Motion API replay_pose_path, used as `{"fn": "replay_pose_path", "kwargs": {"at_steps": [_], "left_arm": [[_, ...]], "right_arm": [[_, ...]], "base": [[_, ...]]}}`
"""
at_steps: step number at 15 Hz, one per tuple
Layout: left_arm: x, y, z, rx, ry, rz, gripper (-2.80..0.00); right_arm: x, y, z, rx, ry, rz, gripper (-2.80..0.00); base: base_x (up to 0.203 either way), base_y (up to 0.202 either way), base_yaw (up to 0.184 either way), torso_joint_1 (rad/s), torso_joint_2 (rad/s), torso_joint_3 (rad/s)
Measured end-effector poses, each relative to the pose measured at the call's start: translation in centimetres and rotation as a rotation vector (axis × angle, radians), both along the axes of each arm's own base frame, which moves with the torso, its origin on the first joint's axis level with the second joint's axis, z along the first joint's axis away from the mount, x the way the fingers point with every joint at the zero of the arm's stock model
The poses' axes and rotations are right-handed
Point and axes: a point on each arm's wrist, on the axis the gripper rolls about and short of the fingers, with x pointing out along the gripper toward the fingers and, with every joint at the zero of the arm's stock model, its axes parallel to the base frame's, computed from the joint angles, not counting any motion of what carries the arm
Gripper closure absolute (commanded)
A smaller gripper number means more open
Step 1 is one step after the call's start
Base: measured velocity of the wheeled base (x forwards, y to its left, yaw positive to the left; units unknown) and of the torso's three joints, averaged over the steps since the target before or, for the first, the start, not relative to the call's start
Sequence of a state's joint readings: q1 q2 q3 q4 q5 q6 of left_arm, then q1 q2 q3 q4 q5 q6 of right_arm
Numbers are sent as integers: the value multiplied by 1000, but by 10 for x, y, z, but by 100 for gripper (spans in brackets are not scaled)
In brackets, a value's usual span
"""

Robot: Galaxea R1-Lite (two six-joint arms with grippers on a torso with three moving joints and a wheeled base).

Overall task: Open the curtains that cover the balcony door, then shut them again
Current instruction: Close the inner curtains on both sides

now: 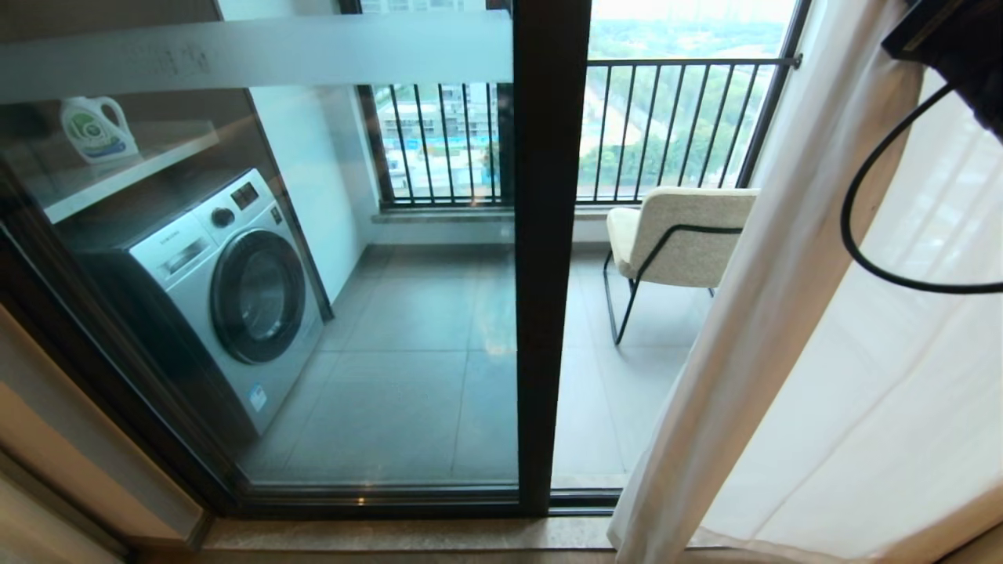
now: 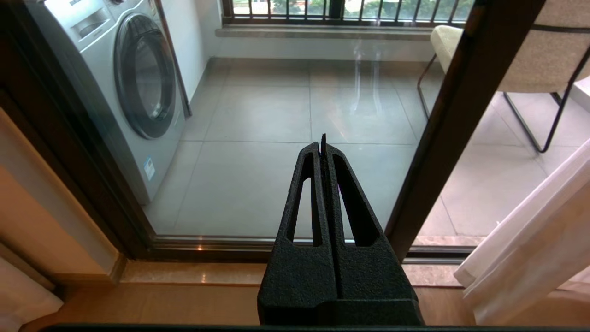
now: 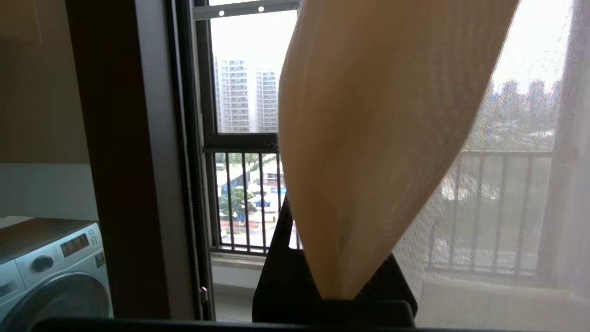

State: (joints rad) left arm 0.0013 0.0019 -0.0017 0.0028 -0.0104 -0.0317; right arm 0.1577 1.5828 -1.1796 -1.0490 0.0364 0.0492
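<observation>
While the door [image 1: 548, 258] stands bare across the left and middle, the curtain [image 1: 791, 329] hangs bunched at the right, so you look to be between opening and closing. Your right gripper [image 3: 339, 276], high at the right, is clenched on a fold of curtain; judge the next pull leftward and keep it level and slow, letting the cloth slide on its rail, not drag. Your left gripper [image 2: 322, 152] is closed on nothing, parked low before the glass.
</observation>
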Motion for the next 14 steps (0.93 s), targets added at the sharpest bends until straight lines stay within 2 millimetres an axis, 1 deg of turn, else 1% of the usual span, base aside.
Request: {"fn": "replay_pose_path", "kwargs": {"at_steps": [14], "left_arm": [[0,0,0,0,0,0,0]], "right_arm": [[1,0,-1,-3,6,0,0]], "base": [[0,190,2,2,3,3]]}}
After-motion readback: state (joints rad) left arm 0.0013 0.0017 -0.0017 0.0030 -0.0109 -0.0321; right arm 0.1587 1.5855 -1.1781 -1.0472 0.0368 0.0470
